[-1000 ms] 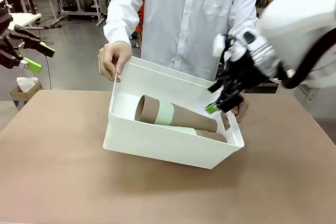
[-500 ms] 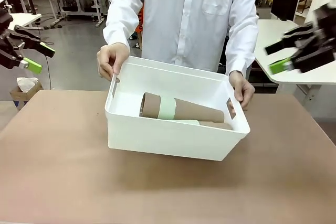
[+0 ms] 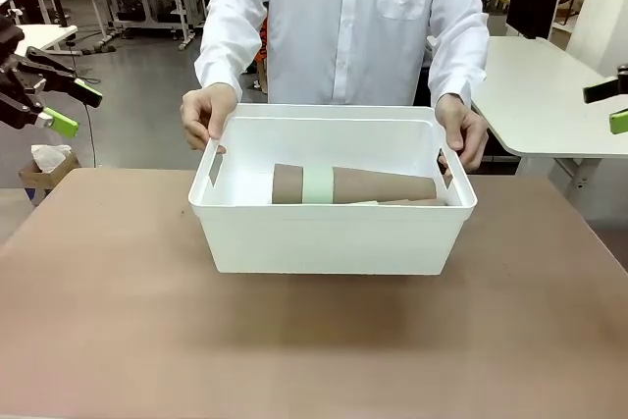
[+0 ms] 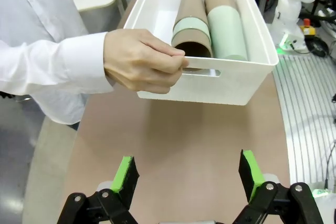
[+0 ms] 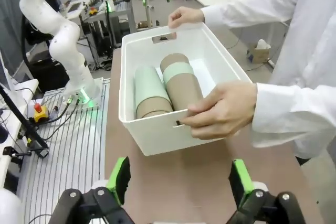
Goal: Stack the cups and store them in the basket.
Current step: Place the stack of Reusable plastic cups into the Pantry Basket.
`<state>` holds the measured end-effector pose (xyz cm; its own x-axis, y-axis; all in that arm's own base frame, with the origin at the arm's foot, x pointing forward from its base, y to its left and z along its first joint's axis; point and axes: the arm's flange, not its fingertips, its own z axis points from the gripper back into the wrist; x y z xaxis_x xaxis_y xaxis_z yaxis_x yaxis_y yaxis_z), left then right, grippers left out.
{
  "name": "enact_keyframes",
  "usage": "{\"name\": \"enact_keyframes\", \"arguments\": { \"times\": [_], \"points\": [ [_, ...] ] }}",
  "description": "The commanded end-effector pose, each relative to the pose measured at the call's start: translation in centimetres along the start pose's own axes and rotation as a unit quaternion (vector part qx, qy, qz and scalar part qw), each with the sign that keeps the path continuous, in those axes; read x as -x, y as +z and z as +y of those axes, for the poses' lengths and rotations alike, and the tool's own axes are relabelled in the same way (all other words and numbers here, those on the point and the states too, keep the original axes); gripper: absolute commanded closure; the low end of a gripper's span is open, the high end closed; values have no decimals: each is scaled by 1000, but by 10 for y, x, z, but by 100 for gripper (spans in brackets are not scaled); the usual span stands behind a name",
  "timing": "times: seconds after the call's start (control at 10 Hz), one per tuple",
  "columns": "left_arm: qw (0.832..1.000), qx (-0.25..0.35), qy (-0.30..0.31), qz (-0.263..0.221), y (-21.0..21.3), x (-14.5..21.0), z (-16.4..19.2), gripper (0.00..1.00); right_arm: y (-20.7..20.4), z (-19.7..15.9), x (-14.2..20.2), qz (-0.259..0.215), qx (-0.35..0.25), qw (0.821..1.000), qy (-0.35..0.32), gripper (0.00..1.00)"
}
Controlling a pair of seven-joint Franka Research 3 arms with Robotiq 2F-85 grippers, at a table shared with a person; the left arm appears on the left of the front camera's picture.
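The white basket (image 3: pixel 334 237) is held square above mid-table, and a person's hands (image 3: pixel 204 115) grip both slot handles. Inside lie two nested stacks of cups on their sides: a tan-brown stack with a mint band (image 3: pixel 353 185) (image 4: pixel 191 30) (image 5: pixel 181 80), and beside it a stack with a mint cup outermost (image 4: pixel 227 32) (image 5: pixel 149 90). My left gripper (image 3: pixel 77 110) (image 4: pixel 189 177) hangs open off the table's far left, well away from the basket. At the far right edge my right gripper (image 3: pixel 615 107) (image 5: pixel 180 182) is open and holds nothing.
Bare brown tabletop (image 3: pixel 314 350) surrounds the basket on the near side. The person in a white coat (image 3: pixel 343 17) stands at the far edge. A white side table (image 3: pixel 540 85) stands to the right beyond the table.
My right gripper has pulled out from over the basket and swung away to the far right. The person has levelled the tilted basket and turned it square. The left arm has not moved.
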<state>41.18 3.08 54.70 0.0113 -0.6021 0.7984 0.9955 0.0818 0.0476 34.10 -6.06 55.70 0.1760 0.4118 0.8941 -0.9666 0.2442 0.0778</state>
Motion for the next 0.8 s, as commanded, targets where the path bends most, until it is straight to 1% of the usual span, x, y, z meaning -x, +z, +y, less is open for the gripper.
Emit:
{"name": "enact_keyframes", "arguments": {
  "times": [0.0, 0.7],
  "points": [
    [1000, 1, 5, 0, 0, -2, -1, 0, -16, 6, -20, 6, 8, 1000, -3, 0],
    [1000, 1, 5, 0, 0, -2, -1, 0, -16, 6, -20, 6, 8, 1000, -3, 0]
  ]
}}
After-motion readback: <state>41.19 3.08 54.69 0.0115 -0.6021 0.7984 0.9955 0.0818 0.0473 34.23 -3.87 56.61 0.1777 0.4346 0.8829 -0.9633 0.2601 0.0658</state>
